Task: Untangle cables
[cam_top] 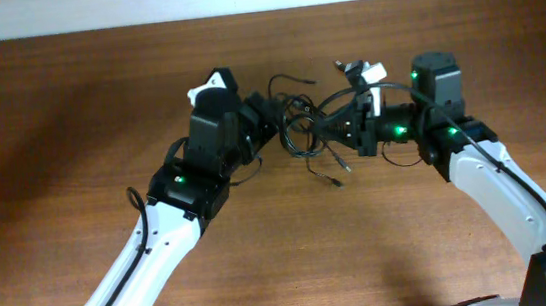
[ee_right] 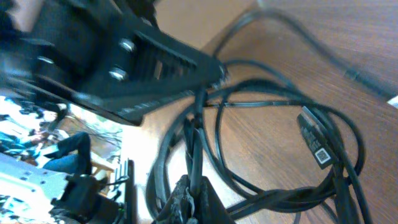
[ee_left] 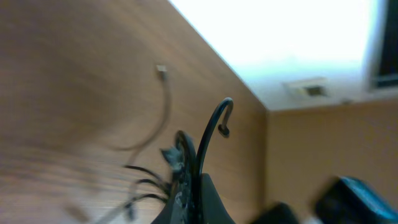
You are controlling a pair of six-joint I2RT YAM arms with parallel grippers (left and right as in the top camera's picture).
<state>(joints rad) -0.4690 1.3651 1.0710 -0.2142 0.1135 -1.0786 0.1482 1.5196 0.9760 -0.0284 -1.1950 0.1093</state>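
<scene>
Cables (cam_top: 300,122) hang in a knotted bundle above the wooden table (cam_top: 69,122), caught between two grippers that face each other.

On the left, the left gripper (cam_top: 271,115) has its tips at the edge of the tangle. In the left wrist view its fingers (ee_left: 186,186) are drawn narrow, pinched on a black cord that rises from between them and curls into a hook just ahead of the tips. Further ahead of that gripper and a little to one side, a thin cord runs across the wood to a small pale plug (ee_left: 161,70), well apart from the fingers. This view is blurred, so finer detail is lost.

In the middle, the loops of the cables overlap one another directly between the two sets of tips. A loose end (cam_top: 338,174) trails out of the bundle just beside the right gripper's tips.

On the right, the right gripper (cam_top: 331,125) meets the tangle from the opposite side. Its wrist view shows its fingers (ee_right: 186,196) close together, clamped on a strand, with several loops spread just ahead of them. The left gripper's black body sits at the upper left of this view, its tip at the far loops. A flat plug with a white label (ee_right: 314,142) lies ahead and to one side of the tips, among the loops.
</scene>
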